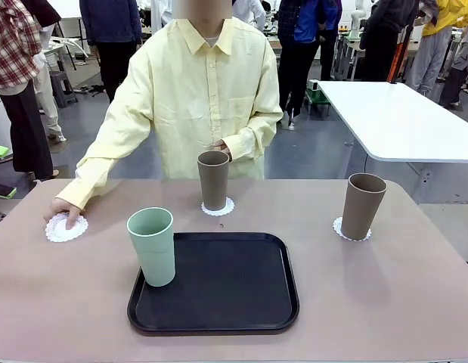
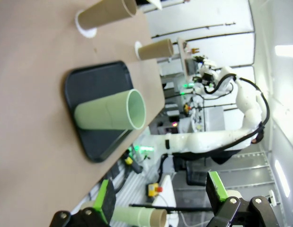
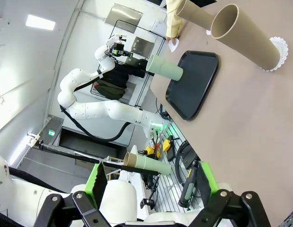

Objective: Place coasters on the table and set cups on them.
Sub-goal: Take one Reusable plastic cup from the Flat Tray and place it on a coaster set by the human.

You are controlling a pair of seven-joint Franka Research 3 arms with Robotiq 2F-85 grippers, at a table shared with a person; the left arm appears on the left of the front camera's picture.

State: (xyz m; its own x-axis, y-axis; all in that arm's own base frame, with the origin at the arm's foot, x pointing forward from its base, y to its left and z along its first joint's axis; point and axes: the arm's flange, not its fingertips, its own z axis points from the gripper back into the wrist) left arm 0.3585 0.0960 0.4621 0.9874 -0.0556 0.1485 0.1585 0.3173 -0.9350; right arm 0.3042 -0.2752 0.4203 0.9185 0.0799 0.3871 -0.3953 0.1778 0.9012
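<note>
- Mint cup (image 1: 151, 246): stood upright at the middle of the black tray's left edge, mouth up, long axis vertical, not yet on any coaster.
- Lay well apart from the one bare coaster (image 1: 66, 228), over at the left side of the worktop (image 1: 415, 302), farther back and to the left of the tray.
- Showed in the left wrist view ahead of the left fingers (image 2: 104, 208) and well apart from them, turned sideways only by the roll of that view, open mouth facing up.
- Left fingers: spread wide, pinching nothing.
- Right fingers (image 3: 96, 184): spread wide too, empty, with the right brown cup (image 1: 361, 206) much closer ahead than the mint one.
- Judged the left arm the nearer for cup and bare coaster alike, both on the robot's left half.
- Centre brown cup (image 1: 213, 180) and right brown cup: already seated on lacy coasters of their own.
- Person's hand (image 1: 63, 213): rested on the bare coaster, covering its far edge; likely in the way of a set-down there.
- Could not tell whether the mint cup's base sat flat on the tray floor or partly against the raised rim.
- Person's other hand: mostly hidden behind the centre cup's rim.
</note>
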